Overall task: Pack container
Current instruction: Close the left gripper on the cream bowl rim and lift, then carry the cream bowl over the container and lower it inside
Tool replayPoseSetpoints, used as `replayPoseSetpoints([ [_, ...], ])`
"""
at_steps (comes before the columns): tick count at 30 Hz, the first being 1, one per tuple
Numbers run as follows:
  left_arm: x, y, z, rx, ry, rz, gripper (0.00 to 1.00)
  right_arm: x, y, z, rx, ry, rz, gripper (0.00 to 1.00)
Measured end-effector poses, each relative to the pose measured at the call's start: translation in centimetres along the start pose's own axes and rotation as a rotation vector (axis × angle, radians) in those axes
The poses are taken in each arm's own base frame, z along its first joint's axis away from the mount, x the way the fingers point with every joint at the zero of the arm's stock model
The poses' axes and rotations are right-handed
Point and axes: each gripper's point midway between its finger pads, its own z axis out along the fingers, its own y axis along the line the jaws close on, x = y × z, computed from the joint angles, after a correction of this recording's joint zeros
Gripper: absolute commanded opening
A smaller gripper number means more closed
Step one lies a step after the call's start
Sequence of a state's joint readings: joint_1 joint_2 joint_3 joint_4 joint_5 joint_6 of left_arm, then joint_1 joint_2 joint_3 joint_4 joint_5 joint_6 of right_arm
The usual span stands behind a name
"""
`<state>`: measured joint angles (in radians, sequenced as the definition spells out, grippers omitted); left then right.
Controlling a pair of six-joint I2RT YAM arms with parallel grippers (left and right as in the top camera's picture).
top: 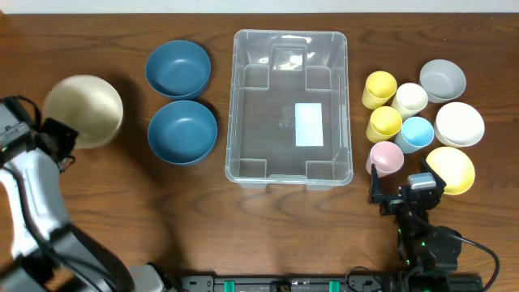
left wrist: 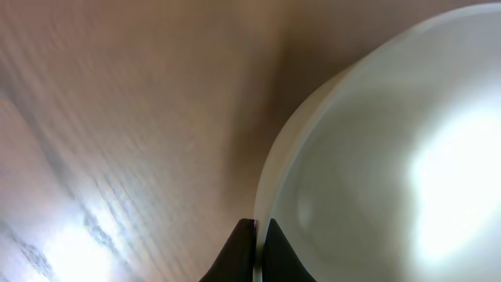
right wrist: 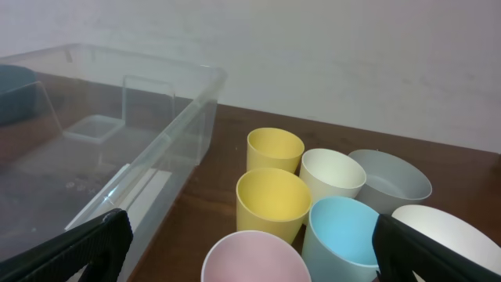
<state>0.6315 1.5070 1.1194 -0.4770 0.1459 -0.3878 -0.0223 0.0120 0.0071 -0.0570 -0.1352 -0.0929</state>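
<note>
Container (top: 268,130), clear plastic with a white label (top: 309,124) on its base, mid-table and empty: not one piece packed so far.

Left of it, close to its wall, far blue bowl (top: 178,68) and near blue bowl (top: 182,131), both sitting untouched on the table (top: 243,235).

Right of it, a tight cluster in waiting: two yellow cups (top: 379,88), cream cup (top: 410,99), light-blue cup (top: 417,134) and pink cup (top: 385,156). On the outer side, grey bowl (top: 443,79), white bowl (top: 459,123) and yellow bowl (top: 452,169).

Well apart at the far left, beige bowl (top: 83,109), rim pinched in the left gripper (top: 63,136). From the left wrist view, thin rim clamped between the closed fingers, one inside the bowl and one outside. Plainly lifted off the wood, not resting on it.

Right gripper (top: 408,191) spread wide and holding nothing, poised near the pink cup, off the container's near right corner.

By the look of things, task at its very start: first pick secured, nothing delivered. Left to do: carry the beige bowl across the blue pair and into the bin, then bring in the other ten pieces. Likely calls for nesting bowl in bowl and cup in cup to fit the lot.
</note>
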Motion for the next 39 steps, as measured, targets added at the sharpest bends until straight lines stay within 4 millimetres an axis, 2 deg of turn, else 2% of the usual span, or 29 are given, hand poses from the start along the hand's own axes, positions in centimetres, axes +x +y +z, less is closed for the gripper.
replayPoseSetpoints([
  [4,-1.8,-4.3,-4.3,0.19,-0.106,0.066,0.06,0.0,0.0,0.0,0.0,0.0,0.0,0.99],
  [7,-1.7,-8.6,-7.6,0.361,-0.151,0.139,0.06,0.0,0.0,0.0,0.0,0.0,0.0,0.99],
  [10,-0.2,-13.4,-10.5,0.513,-0.148,0.236,0.06,0.0,0.0,0.0,0.0,0.0,0.0,0.99],
  [13,1.8,-19.0,-14.0,0.663,-0.141,0.355,0.06,0.0,0.0,0.0,0.0,0.0,0.0,0.99],
  [18,5.1,-27.1,-20.8,0.887,-0.153,0.536,0.06,0.0,0.0,0.0,0.0,0.0,0.0,0.99],
  [20,6.1,-29.4,-22.8,0.946,-0.161,0.588,0.06,0.0,0.0,0.0,0.0,0.0,0.0,0.99],
  [23,7.8,-32.3,-24.2,0.994,-0.154,0.652,0.06,0.0,0.0,0.0,0.0,0.0,0.0,0.99],
  [25,9.3,-34.1,-24.2,1.017,-0.134,0.691,0.06,0.0,0.0,0.0,0.0,0.0,0.0,0.99],
  [28,12.0,-36.3,-22.6,1.014,-0.09,0.746,0.06,0.0,0.0,0.0,0.0,0.0,0.0,0.99],
  [33,17.3,-38.9,-17.5,0.928,-0.028,0.848,0.06,0.0,0.0,0.0,0.0,0.0,0.0,0.99],
  [39,23.1,-39.9,-11.2,0.779,0.011,0.945,0.06,0.0,0.0,0.0,0.0,0.0,0.0,0.99],
])
